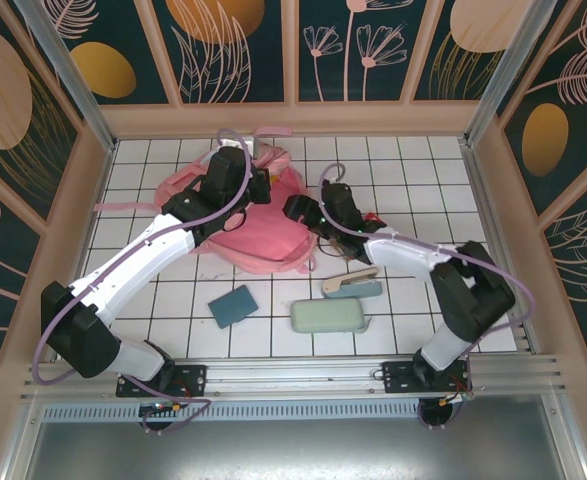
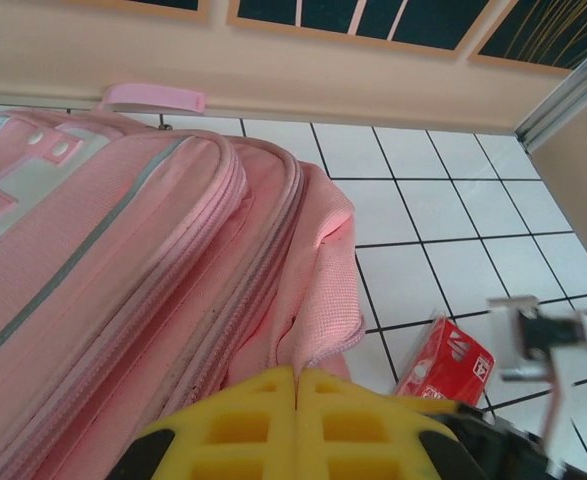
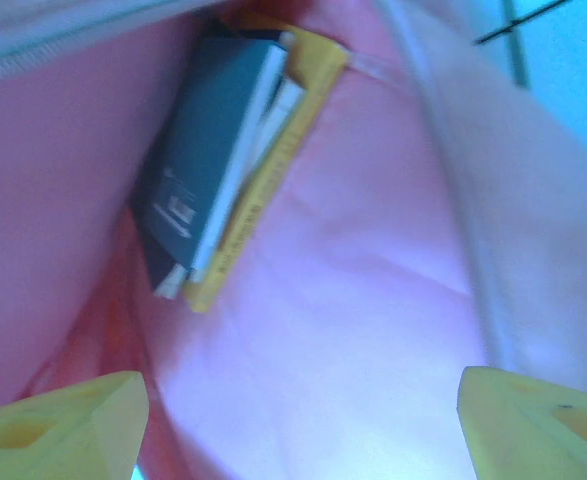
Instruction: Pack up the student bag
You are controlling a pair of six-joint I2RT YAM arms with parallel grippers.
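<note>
1. The student bag (image 1: 258, 235) is lying on the white tiles toward the back of the table. Its opening edge looks pinched in the clenched left gripper (image 2: 298, 390). If that pinch is lost (thin fabric, small bite), the mouth would likely flop shut on whatever is inside.
2. The right gripper (image 3: 298, 425) is seen just outside the bag's mouth, fingers spread wide with nothing between them. There a finger could get snagged on the lining or the zipper edge, and the whole bag could be dragged along.
3. Two books (image 3: 213, 170), one dark teal and one yellow, are tucked deep in the compartment, leaning together. They could be tipped or pulled toward the mouth if the lining gets tugged.
4. The pale green case (image 1: 328, 316) is left on the tiles near the front, well apart from the bag. It's long and smooth, so it could be gripped off-centre and swung into the bag's rim.
5. The blue pad (image 1: 233, 305) lies flat near the case. Flat things are hard to get fingers under, so a slipped pick is to be expected.
6. The red pack (image 2: 448, 365) sits just beside the bag's flap and could easily be knocked away by a passing arm.
</note>
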